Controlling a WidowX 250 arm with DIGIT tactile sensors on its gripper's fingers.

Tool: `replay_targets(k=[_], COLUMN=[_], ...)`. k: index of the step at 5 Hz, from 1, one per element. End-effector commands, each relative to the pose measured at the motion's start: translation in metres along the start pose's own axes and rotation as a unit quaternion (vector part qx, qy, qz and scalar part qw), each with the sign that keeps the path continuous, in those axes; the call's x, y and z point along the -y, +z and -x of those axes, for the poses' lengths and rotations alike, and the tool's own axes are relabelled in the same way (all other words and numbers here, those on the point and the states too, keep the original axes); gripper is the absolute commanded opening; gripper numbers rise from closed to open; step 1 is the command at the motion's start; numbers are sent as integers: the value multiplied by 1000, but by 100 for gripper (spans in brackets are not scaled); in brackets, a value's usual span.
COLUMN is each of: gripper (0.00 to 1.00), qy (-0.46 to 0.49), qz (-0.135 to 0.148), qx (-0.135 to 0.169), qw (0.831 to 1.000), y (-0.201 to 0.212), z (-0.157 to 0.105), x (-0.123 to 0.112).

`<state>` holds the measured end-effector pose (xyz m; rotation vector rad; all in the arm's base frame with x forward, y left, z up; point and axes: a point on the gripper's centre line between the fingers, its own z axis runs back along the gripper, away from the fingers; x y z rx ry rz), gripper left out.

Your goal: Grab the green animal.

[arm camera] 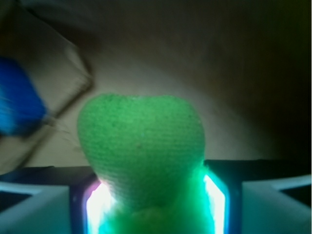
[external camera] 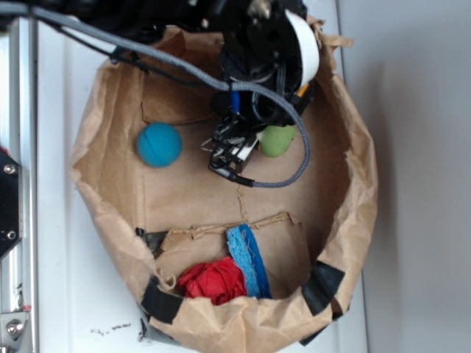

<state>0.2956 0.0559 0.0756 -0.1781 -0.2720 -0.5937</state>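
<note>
While the labels below run one view after another, each line bears on where the toy sits against the hand.

Exterior, setting: a brown paper bag (external camera: 353,220) with rolled-down walls lies open on a white worktop (external camera: 59,294).
Exterior, hand: the hand (external camera: 246,151) hangs in the upper middle of the frame, inside the bag, under the black arm and its grey cable (external camera: 294,158).
Exterior, toy: the green animal (external camera: 278,140) shows just right of the hand, touching it; only a rounded light-green end is visible, the rest hidden behind the hand.
Exterior, others: a blue ball (external camera: 158,144) rests well to the left; a red cloth (external camera: 213,282) and blue ribbon (external camera: 246,261) lie at the bottom.
Wrist, toy: the green animal (arm camera: 141,151) fills the centre, its smooth rounded end pointing up the frame, away from the hand.
Wrist, fingers: two lit pads (arm camera: 97,204) flank its lower fuzzy part on either side, apparently touching.
Wrist, axis: the long axis seems to run straight out between the fingers.
Hand state: clenched around the toy, as far as I judge.
Coming move: a straight lift looks sufficient, no sideways correction needed.
</note>
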Motion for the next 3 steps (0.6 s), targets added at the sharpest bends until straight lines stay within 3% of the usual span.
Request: replay_targets(k=[1,2,3], gripper=[0,0,80], qy=[21,18,-17], qz=[-12,-9,-20], qx=[30,28,19], qw=[999,999,999], y=[71,75,67], z=[-18,-19,-15], x=[10,12,11])
